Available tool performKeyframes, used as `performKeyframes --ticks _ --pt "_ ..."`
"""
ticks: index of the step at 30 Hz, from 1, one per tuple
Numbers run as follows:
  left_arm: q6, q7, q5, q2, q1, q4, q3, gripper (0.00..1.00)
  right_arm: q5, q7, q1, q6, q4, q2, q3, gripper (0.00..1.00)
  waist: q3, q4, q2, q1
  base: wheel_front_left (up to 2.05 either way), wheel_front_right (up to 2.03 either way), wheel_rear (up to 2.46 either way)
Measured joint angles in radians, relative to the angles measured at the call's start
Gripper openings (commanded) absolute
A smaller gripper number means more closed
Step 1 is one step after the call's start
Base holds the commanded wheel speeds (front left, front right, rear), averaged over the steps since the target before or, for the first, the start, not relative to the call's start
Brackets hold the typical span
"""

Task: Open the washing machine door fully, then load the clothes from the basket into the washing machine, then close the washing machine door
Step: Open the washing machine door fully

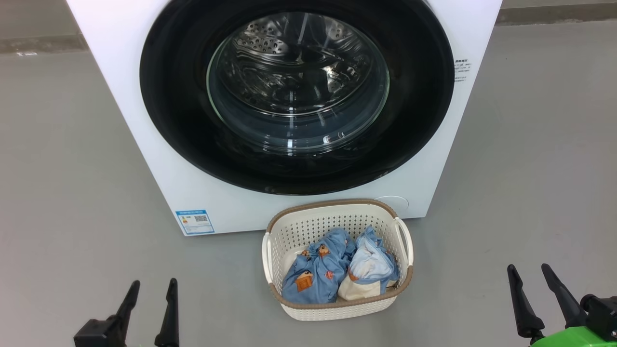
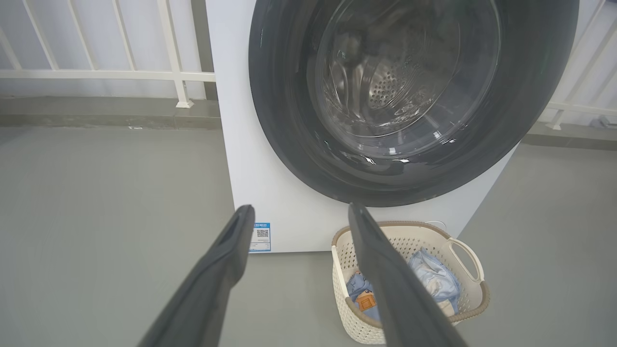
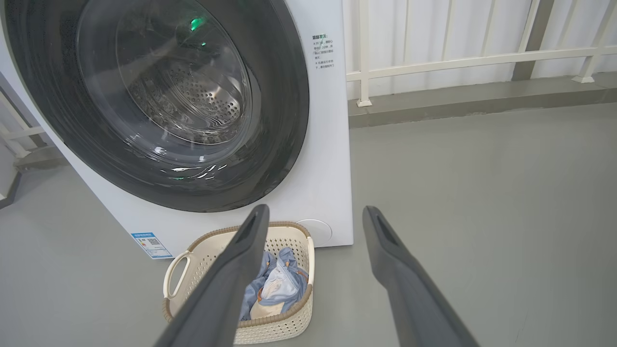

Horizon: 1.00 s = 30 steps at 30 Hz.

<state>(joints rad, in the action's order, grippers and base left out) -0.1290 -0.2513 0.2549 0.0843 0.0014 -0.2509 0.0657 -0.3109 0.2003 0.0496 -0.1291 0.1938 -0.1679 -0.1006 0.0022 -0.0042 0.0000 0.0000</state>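
Note:
The white washing machine (image 1: pixel 144 144) stands ahead, its round black-rimmed door (image 1: pixel 414 120) lying flat against the front, steel drum visible through the glass. On the floor before it sits the cream basket (image 1: pixel 337 308) holding light blue and cream clothes (image 1: pixel 337 270). My left gripper (image 1: pixel 150 284) is open at the lower left, well left of the basket. My right gripper (image 1: pixel 530 267) is open at the lower right, nothing between its fingers. The left wrist view has the basket (image 2: pixel 470 301) behind my own right-hand finger (image 2: pixel 385 270). The right wrist view shows the basket (image 3: pixel 202 246) and door (image 3: pixel 284 96).
Grey floor (image 1: pixel 62 193) spreads on both sides of the machine. A white railing (image 3: pixel 482 60) on a low kerb runs behind it. A blue label (image 1: pixel 194 221) marks the machine's lower left corner.

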Motion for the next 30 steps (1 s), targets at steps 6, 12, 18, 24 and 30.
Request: performKeyframes --ticks 6,12,18,24,30 --pt "0.0 0.0 -0.012 0.0 0.0 -0.002 -0.005 1.0 0.0 0.004 0.0 0.0 0.0 0.002 -0.002 1.0 0.0 0.003 0.0 0.0 0.47 0.47 -0.93" --pt "0.0 0.0 -0.012 -0.001 0.0 -0.002 -0.006 1.0 0.0 0.004 0.0 0.0 0.0 0.005 -0.002 1.0 0.0 0.005 0.0 0.0001 0.87 0.87 -1.74" --pt "0.0 0.0 -0.012 -0.001 0.0 -0.002 -0.01 1.0 0.0 0.004 0.0 0.0 0.0 0.005 -0.002 1.0 0.002 0.006 0.0 0.0001 1.22 1.22 -2.43" --pt "0.0 0.0 -0.012 -0.003 -0.001 -0.002 -0.013 1.0 0.0 0.004 0.0 0.0 -0.001 0.005 -0.002 1.0 0.004 0.005 0.0 0.0 1.23 1.23 -2.46" --pt "0.0 0.0 -0.012 -0.004 -0.001 -0.001 -0.012 1.0 0.0 0.004 0.0 0.0 -0.001 0.005 -0.002 1.0 0.003 0.004 0.0 0.0 1.23 1.23 -2.46"
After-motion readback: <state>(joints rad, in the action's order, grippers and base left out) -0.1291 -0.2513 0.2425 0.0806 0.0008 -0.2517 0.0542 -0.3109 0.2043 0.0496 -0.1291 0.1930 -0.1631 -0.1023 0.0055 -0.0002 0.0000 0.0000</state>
